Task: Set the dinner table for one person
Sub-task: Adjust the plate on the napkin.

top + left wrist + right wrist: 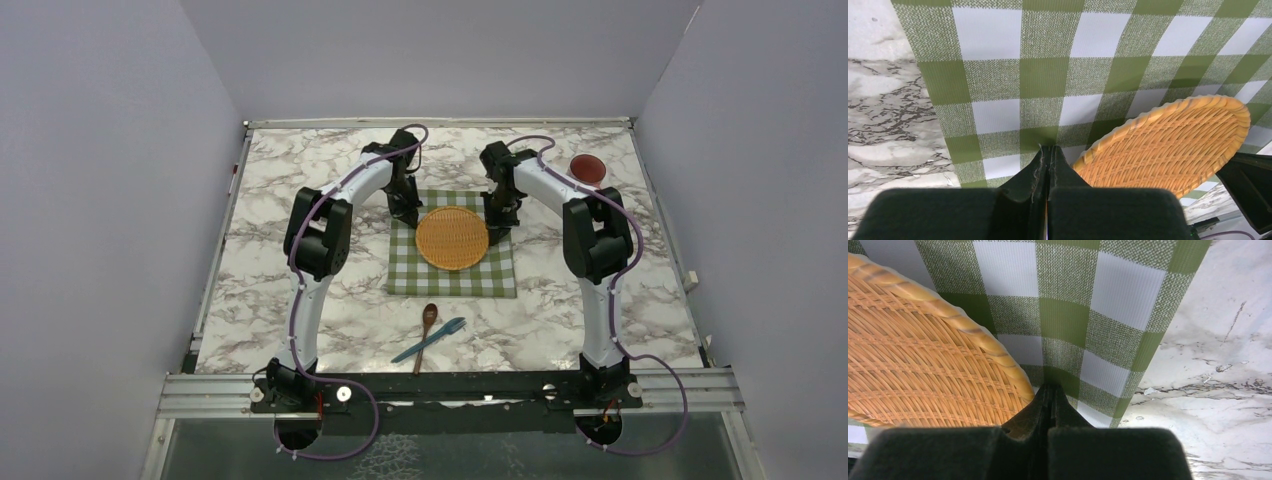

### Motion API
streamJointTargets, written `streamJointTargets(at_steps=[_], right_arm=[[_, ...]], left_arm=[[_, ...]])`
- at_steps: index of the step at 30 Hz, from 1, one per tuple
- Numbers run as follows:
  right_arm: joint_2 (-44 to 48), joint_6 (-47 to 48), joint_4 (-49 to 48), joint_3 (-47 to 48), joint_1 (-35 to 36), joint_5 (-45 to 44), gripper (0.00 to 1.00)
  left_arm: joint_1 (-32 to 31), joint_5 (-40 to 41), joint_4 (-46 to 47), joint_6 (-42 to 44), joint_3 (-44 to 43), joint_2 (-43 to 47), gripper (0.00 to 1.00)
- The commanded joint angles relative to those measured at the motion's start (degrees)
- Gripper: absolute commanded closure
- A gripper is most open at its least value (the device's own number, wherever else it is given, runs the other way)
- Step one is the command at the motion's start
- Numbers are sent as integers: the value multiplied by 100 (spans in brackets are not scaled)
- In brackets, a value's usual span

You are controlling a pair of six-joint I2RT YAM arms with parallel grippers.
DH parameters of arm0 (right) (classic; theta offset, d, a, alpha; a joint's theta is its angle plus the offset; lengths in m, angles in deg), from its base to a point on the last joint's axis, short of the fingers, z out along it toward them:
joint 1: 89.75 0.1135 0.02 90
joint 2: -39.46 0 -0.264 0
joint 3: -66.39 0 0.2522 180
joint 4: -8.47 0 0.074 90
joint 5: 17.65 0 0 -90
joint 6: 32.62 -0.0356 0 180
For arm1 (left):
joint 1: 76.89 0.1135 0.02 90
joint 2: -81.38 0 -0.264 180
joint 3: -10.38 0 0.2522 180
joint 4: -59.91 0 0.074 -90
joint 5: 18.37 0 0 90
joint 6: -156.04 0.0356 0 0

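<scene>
The marble dinner table (262, 290) holds a green-and-white checked cloth (450, 281) at its middle, with a round woven orange plate (452, 238) on it. My left gripper (405, 214) is at the plate's left edge and my right gripper (498, 230) at its right edge. In the left wrist view my gripper (1049, 148) is shut with its tips just over the cloth (1043, 75), beside the plate (1173, 140). In the right wrist view my gripper (1050, 388) is likewise shut just over the cloth (1063, 315), next to the plate (913, 370).
A wooden spoon (427, 326) and a blue fork (432, 340) lie crossed on the marble in front of the cloth. A dark red round dish (587, 168) sits at the far right corner. Grey walls enclose the table.
</scene>
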Motion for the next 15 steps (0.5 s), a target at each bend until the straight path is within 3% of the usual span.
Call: streamJointTargets(at_steps=[1,15], right_arm=[[251,27,-76,-53,93,261,99],[284,14,-54,-127,227,318,99]], left_arm=[[-1,-218,-1,-53,-239,-112,100],[-18,-308,2,-71,-441,-268,100]])
